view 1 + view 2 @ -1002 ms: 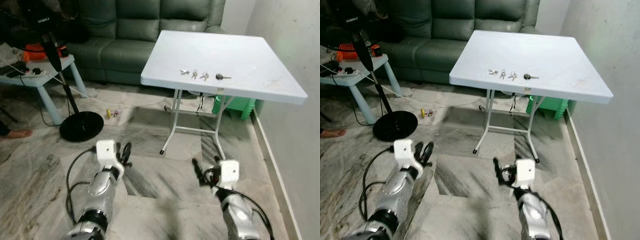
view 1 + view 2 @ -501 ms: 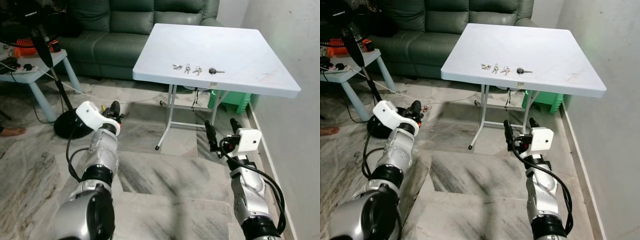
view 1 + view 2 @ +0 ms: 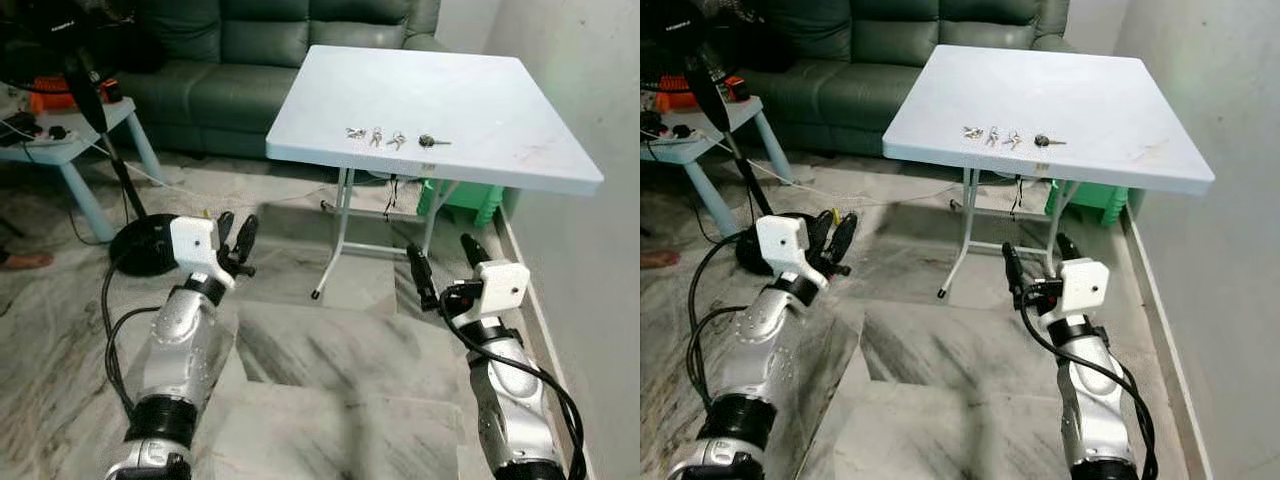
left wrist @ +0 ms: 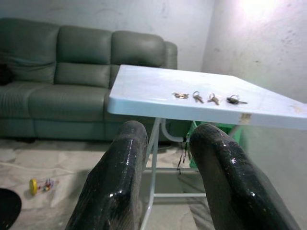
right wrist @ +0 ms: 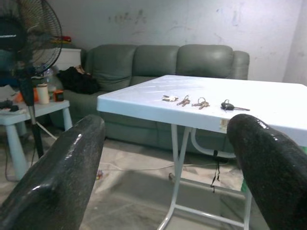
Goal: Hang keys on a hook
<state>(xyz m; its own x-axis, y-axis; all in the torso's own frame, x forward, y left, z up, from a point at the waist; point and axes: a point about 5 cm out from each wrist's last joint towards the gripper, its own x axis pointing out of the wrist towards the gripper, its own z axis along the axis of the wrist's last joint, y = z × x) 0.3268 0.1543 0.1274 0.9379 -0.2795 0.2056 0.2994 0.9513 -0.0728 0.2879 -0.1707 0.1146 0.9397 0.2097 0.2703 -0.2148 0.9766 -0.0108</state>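
Both silver arms raised out front, at about tabletop height, pointed toward the white square plastic folding table (image 3: 520, 110) at 12 o'clock. Left gripper (image 3: 236, 238) at about 10 o'clock, black fingers (image 4: 125, 163) a narrow gap apart, nothing held. Right gripper (image 3: 445, 265) at about 2 o'clock, fingers spread wide, also empty. Four small metal key bunches (image 3: 397, 139) in a row near the table's front edge, the rightmost with a dark head, well apart from both grippers. Smooth matte tabletop on thin white tube legs (image 3: 335, 240). Grey veined marble floor tiles (image 3: 330, 380), glossy. Dark green leather sofa (image 3: 250, 60) behind the table, pale wall (image 3: 590, 80) tight along the table's 3 o'clock side. Black pedestal fan base (image 3: 135, 250) at 10 o'clock, just beyond the left gripper. Open floor between grippers and table legs.
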